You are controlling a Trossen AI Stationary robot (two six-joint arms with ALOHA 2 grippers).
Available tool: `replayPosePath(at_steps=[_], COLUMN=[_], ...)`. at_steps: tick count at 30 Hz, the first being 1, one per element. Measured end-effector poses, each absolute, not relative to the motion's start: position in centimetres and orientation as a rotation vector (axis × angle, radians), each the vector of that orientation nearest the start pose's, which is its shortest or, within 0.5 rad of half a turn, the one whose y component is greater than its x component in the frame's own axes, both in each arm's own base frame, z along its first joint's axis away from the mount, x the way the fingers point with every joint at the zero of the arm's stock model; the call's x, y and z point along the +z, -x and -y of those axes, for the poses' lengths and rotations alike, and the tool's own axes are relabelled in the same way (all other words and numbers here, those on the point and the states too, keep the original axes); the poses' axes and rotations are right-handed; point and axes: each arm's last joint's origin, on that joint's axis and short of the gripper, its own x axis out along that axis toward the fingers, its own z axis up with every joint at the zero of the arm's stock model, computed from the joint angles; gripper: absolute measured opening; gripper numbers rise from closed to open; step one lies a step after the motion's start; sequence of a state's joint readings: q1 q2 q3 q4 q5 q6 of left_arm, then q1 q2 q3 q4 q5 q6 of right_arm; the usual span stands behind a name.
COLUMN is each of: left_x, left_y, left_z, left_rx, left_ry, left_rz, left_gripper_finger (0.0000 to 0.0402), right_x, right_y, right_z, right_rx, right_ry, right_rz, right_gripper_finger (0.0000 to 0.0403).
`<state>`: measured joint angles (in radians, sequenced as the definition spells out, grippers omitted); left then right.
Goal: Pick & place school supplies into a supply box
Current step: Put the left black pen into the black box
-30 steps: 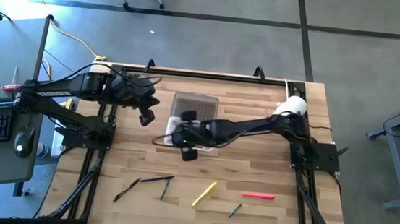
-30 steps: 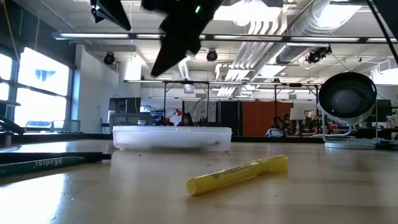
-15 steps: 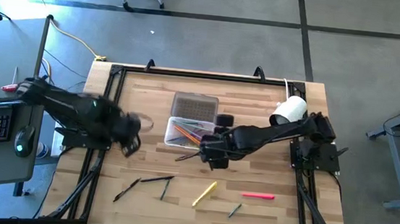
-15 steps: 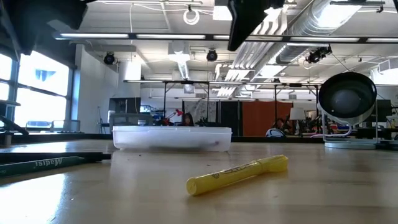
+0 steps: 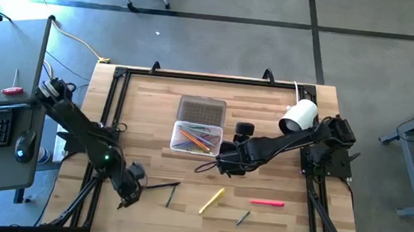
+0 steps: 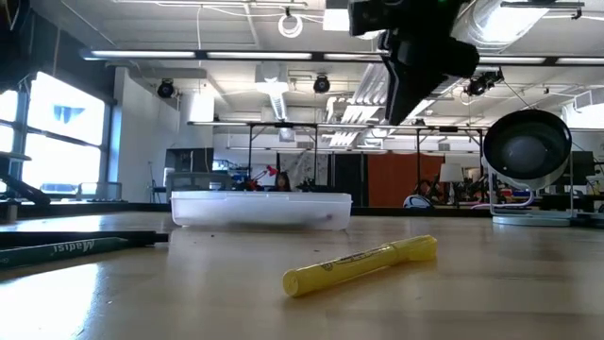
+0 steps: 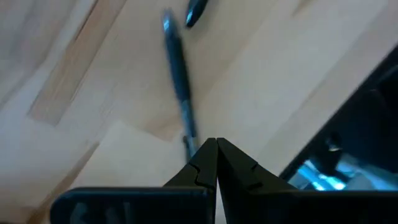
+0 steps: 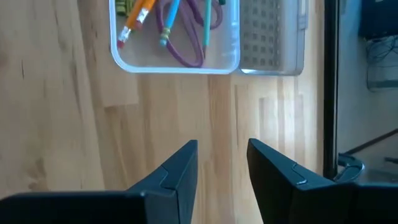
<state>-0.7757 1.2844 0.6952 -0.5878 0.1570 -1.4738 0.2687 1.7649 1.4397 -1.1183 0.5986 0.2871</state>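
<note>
From above, the supply box [image 5: 197, 138] sat mid-table with its lid flipped back toward the far edge, so the tray was open for drops; a bundle of orange, blue and green sticks already lay inside. Five loose supplies were left near the front edge: a dark pen [image 5: 132, 194], a black pen [image 5: 163, 185], a short dark one [image 5: 171, 195], a yellow marker [image 5: 212, 200] and a pink marker [image 5: 267, 202], plus a small grey one [image 5: 243, 218], so six actually. The left gripper [image 5: 131, 192] was down by that dark pen, probably lining up a pick. The right gripper [image 5: 227, 161] hung just beside the box, looking done with a drop.

At table level, one yellow marker [image 6: 360, 265] lay in front and the box [image 6: 260, 209] behind it.

Left wrist: the fingers [image 7: 236, 163] were pressed together, nothing between them, one pen [image 7: 179, 87] just ahead.

Right wrist: the fingers [image 8: 180, 171] stood apart and empty, the box [image 8: 176, 63] ahead.
</note>
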Motion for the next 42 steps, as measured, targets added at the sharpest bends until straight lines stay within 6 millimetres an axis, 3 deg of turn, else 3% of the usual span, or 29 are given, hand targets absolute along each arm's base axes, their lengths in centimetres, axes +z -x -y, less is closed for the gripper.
replayPosePath(at_steps=[4,9,19,25,32,39,42], left_x=[17.0,16.4,16.3,15.2,13.2,13.2,13.3], left_y=[-15.8,-16.1,-16.5,-16.7,-16.9,-17.0,-17.1], left_z=[15.9,16.0,16.0,16.3,16.6,15.5,14.8], left_rx=[0.234,0.244,0.253,0.279,0.348,0.526,0.559], left_ry=[0.805,0.766,0.690,0.668,0.612,0.661,0.661], left_rz=[-1.460,-1.427,-1.323,-1.366,-1.452,-1.450,-1.445], left_gripper_finger=[0.0047,0.0059,0.0189,0.0212,0.0171,0.0032,0.0033], right_x=[24.4,25.1,25.7,25.7,25.7,25.7,25.7], right_y=[-32.5,-32.5,-32.7,-32.7,-32.8,-32.8,-32.9], right_z=[-7.3,-7.3,-7.3,-7.3,-7.3,-7.4,-7.4], right_rx=[-0.448,-0.440,-0.429,-0.433,-0.429,-0.419,-0.419], right_ry=[0.368,0.359,0.360,0.360,0.356,0.344,0.343], right_rz=[-1.260,-1.219,-1.168,-1.158,-1.158,-1.155,-1.153], right_gripper_finger=[0.0119,0.0119,0.0119,0.0119,0.0119,0.0119,0.0119])
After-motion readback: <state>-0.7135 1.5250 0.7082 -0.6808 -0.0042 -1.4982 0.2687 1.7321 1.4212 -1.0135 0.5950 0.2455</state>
